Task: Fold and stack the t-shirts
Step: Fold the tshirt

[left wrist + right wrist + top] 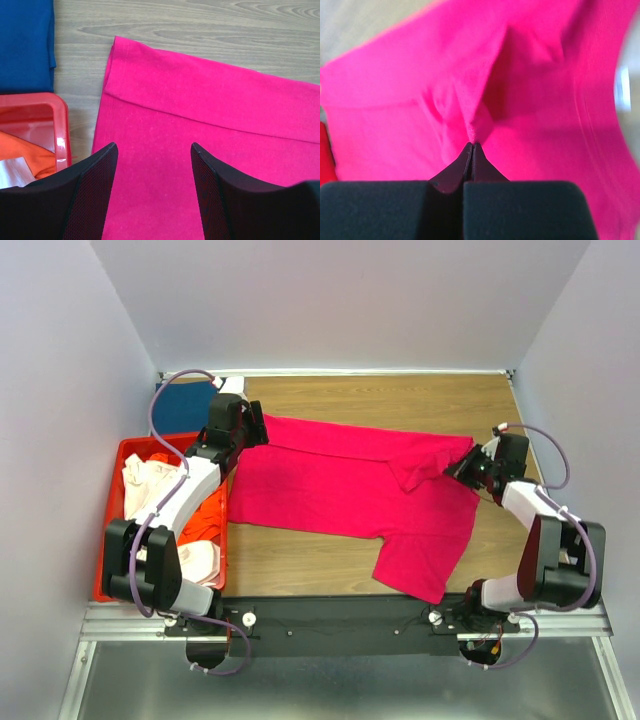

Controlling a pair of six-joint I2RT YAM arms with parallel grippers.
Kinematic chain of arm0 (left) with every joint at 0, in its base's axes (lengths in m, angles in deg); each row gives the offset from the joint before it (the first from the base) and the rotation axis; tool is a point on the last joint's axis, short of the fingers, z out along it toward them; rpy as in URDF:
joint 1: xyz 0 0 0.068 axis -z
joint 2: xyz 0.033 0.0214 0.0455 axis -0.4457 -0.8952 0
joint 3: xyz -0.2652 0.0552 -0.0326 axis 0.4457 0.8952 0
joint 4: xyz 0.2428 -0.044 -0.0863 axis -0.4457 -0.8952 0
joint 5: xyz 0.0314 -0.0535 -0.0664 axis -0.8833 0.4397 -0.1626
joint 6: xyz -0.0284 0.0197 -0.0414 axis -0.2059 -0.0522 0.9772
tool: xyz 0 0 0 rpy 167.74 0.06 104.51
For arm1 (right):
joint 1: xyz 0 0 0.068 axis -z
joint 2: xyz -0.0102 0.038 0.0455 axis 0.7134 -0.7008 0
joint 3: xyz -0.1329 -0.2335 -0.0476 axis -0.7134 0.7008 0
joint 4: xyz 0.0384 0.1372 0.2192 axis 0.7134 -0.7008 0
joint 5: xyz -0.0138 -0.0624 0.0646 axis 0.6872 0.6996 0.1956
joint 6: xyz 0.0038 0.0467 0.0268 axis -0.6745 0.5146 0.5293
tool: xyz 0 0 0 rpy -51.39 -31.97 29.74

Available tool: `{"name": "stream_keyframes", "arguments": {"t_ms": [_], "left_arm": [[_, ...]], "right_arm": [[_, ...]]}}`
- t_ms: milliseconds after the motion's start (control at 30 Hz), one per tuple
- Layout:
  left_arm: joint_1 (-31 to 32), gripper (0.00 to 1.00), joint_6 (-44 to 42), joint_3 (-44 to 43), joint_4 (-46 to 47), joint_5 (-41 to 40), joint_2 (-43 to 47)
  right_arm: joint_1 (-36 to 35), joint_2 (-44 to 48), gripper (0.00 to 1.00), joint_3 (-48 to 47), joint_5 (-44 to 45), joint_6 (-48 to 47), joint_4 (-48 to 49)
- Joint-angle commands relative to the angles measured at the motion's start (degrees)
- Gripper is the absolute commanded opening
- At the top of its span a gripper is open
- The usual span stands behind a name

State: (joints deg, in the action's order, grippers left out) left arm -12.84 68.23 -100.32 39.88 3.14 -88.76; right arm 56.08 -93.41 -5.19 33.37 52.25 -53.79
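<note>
Tabletop of light wood (400,400) carries most of what I see. The bright magenta-pink short-sleeved t-shirt (340,490) lies spread across its middle, one sleeve hanging toward the near edge. A narrow band along its far edge is already turned over on itself. The red plastic crate (112,455) sits at the left and holds the orange shirt (205,520) and the cream-white shirts (145,485). The dark blue shirt (185,405) lies flat in the far left corner, behind the crate.

I judge this to be an early fold of the pink shirt, with nothing stacked on it yet. The next move calls for letting go of the pinched right end without dragging the rest out of square.

The right gripper (471,146) is closed tight on a raised ridge of pink cloth at the shirt's right end. The left gripper (152,150) stands wide apart and empty over the shirt's left end, near the folded corner. Its tips do not touch the cloth.
</note>
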Motion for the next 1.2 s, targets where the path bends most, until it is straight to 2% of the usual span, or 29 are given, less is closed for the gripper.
{"name": "stream_keyframes", "arguments": {"t_ms": [0, 300, 500, 633, 667, 733, 767, 867, 900, 1033, 1167], "left_arm": [[0.43, 0.68, -0.64, -1.36, -0.99, 1.39, 1.34], [0.61, 0.68, -0.72, -1.45, -1.34, 1.22, 0.90], [0.79, 0.68, -0.73, -1.53, -1.43, 1.39, 0.63], [0.87, 0.68, -0.73, -1.54, -1.43, 1.57, 0.37], [0.87, 0.68, -0.81, -1.62, -1.61, 1.65, 0.28], [0.87, 0.68, -0.81, -1.62, -1.61, 1.57, 0.28], [0.87, 0.68, -0.81, -1.62, -1.70, 1.48, 0.11], [0.96, 0.68, -0.81, -1.80, -1.78, 1.22, -0.24], [0.96, 0.68, -0.81, -1.80, -1.87, 1.22, -0.33], [0.96, 0.68, -0.73, -1.97, -2.13, 0.52, -0.51], [0.96, 0.68, -0.73, -1.97, -2.14, 0.16, -0.42]], "right_arm": [[0.15, 5.76, 0.01, 3.85, 2.44, 2.04, -10.91], [0.15, 14.37, 0.01, 9.39, 4.72, 3.98, -17.51], [0.15, 12.46, 0.02, 10.89, 5.16, 3.98, -18.13], [0.16, 6.48, 0.08, 9.57, 3.40, 1.87, -18.22], [0.15, 4.90, 0.14, 9.22, 3.40, 1.43, -18.48], [0.07, 4.80, 0.18, 8.52, 3.31, 0.64, -18.75], [-0.11, 5.93, 0.26, 7.91, 3.40, 0.46, -18.75], [-3.26, 8.83, 0.42, 4.58, 8.04, 0.11, -20.50], [-6.23, 10.76, 0.45, 3.60, 10.15, -0.06, -21.64], [-14.42, 13.24, 0.50, -1.67, 23.57, -1.90, -24.20], [-22.86, 10.35, 0.50, -6.15, 30.64, -5.68, -24.99]]}}
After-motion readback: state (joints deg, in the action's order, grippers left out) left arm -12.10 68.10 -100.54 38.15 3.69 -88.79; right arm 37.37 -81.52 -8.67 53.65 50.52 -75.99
